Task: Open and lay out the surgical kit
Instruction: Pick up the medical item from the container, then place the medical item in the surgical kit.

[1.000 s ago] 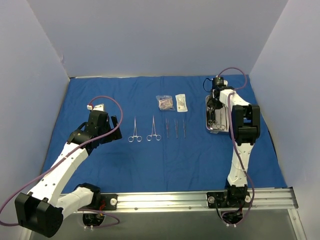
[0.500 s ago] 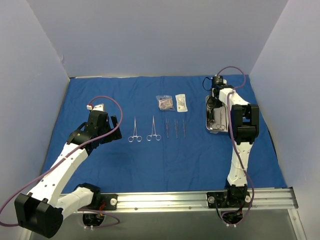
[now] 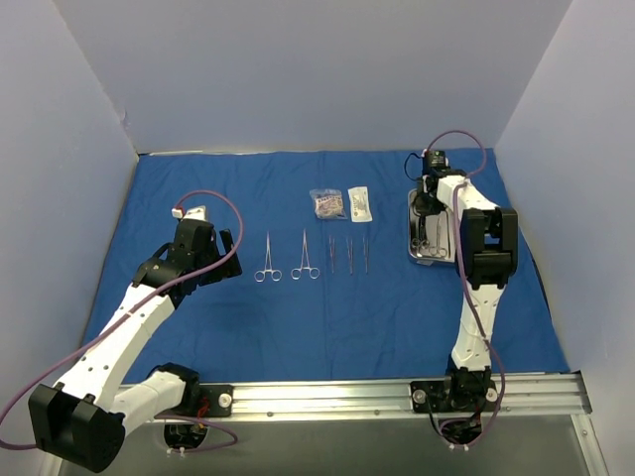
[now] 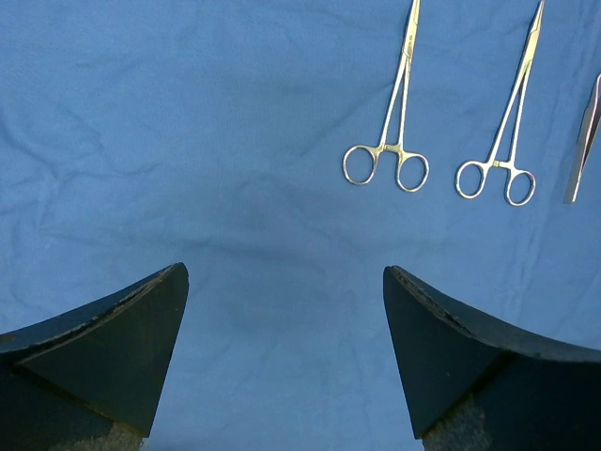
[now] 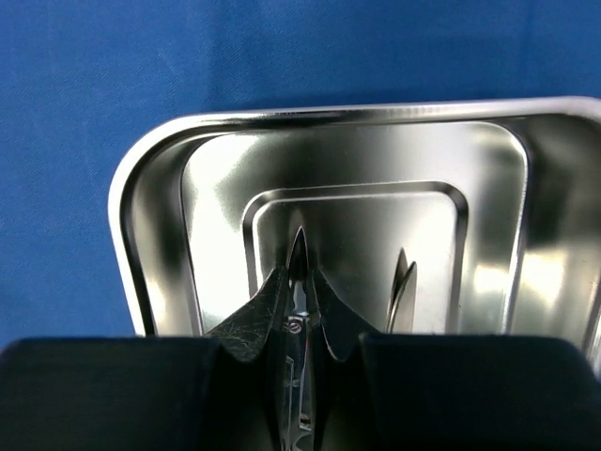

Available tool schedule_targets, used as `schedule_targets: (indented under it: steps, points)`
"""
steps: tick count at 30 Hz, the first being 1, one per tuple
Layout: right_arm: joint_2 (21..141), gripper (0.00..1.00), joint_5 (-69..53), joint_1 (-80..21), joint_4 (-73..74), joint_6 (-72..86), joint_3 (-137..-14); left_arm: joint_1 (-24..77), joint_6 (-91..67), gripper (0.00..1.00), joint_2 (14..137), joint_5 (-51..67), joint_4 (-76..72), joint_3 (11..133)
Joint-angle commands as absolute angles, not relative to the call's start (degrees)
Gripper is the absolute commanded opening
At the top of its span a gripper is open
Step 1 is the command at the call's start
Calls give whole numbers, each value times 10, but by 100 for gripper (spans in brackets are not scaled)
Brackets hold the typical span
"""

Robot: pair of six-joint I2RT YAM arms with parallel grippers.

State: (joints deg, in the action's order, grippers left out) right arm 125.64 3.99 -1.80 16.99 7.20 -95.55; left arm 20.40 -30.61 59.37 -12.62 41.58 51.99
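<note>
On the spread blue cloth, two forceps, three tweezers and two packets already lie in order, while the right fingers clamp a slim instrument inside the tray and the left fingers hang apart.

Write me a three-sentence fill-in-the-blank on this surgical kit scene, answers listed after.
1. The right gripper is shut on a steel instrument inside the steel ____.
2. The left gripper hangs ____ over bare blue cloth.
3. Exactly ____ ring-handled forceps lie on the cloth beside the tweezers.

Missing words: tray; open; two.
</note>
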Motion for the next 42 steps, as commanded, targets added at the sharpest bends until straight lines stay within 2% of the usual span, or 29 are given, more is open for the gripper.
schedule_targets:
  steps: [1, 16, 26, 36, 42]
  points:
    - [1201, 0, 40, -12, 184, 54, -951, 200, -302, 94, 586, -124, 404, 523]
    - [1135, 0, 33, -13, 151, 47, -925, 200, -301, 94, 581, -121, 403, 520]
    - [1092, 0, 6, -23, 181, 62, -928, 200, -300, 94, 577, -123, 403, 520]
    - [1042, 0, 10, -105, 243, 120, -907, 200, -295, 94, 579, -127, 403, 528]
    - [984, 0, 16, -188, 260, 170, -829, 200, -293, 94, 583, -130, 403, 535]
